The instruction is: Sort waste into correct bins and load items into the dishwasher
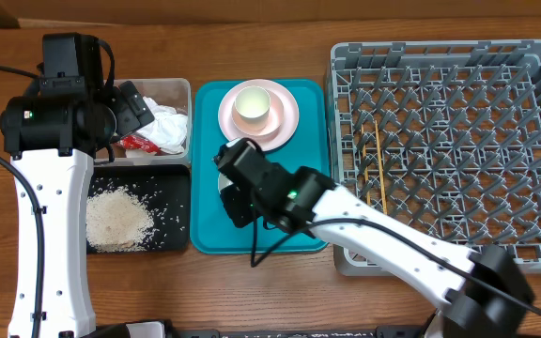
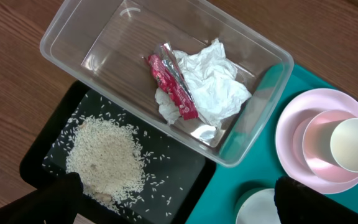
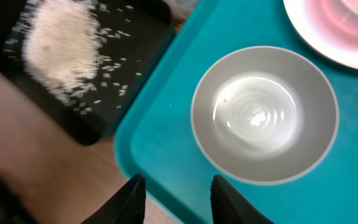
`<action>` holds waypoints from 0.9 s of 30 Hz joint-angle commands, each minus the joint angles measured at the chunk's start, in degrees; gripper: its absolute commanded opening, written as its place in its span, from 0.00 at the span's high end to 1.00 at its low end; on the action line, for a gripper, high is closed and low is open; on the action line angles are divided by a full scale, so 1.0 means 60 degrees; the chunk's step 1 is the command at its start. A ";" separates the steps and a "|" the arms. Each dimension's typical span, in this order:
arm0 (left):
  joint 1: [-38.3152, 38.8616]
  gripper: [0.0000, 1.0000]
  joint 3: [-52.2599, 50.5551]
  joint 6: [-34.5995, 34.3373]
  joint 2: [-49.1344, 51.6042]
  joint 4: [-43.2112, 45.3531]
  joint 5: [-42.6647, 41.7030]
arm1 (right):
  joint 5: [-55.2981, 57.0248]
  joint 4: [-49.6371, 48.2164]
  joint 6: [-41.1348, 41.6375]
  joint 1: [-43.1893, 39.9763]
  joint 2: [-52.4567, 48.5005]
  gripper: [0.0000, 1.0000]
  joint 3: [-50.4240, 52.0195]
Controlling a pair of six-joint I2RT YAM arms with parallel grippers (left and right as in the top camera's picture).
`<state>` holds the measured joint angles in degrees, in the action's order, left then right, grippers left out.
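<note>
**On the teal tray: whitish bowl right in front of the right gripper**

On the flat teal plastic tray [image 1: 205, 122], a round whitish bowl [image 3: 265, 115] is seen upright and empty, just ahead of the right gripper [image 3: 178, 182]. The jaws are parted only partway and nothing is held between them. Only bare teal shows in the gap. The bowl's near rim is found just past the fingertips, off toward one finger. Whether it's actually touched can't be told. From overhead the bowl is mostly hidden under that gripper.

Further back on the same tray, a round pale pink plate [image 1: 285, 127] is stacked with a pink bowl [image 2: 319, 149] and a small white cup [image 1: 252, 108].

The left gripper [image 2: 179, 186] is spread wide with nothing gripped, over the clear rectangular plastic tub [image 2: 67, 50]. Crumpled white paper tissue [image 2: 213, 87] and a small crinkled red wrapper [image 2: 173, 87] are lying in that tub. Loose white rice grains [image 2: 107, 158] are heaped in the black rectangular plastic tray [image 2: 179, 165] beside it. Thin wooden chopsticks [image 1: 376, 164] are laid in the large grey plastic dish rack [image 1: 440, 49], well apart from both grippers.
</note>
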<state>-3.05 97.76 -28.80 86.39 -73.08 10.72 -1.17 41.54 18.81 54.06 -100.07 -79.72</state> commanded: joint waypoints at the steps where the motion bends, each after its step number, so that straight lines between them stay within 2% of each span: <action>1: -0.0026 0.00 0.0044 -0.0025 0.0029 0.0000 -0.0011 | 0.0441 -0.0244 0.0153 0.0106 -0.0696 0.63 -0.0153; 18: -0.0026 0.00 0.0044 -0.0025 0.0029 0.0000 -0.0011 | 0.0441 -0.1468 0.0124 0.0106 -0.2477 0.62 -0.0153; 22: -0.0026 0.00 0.0044 -0.0025 0.0029 0.0000 -0.0011 | 0.0492 -0.1228 0.0127 0.0091 -0.2586 0.63 -0.0153; 27: -0.0026 0.00 0.0044 -0.0025 0.0029 0.0000 -0.0011 | 0.0951 0.0004 0.0510 0.0087 -0.2561 0.62 -0.0157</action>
<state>-3.05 97.76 -28.80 86.39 -73.10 10.72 2.13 39.11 19.62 54.41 -115.57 -79.75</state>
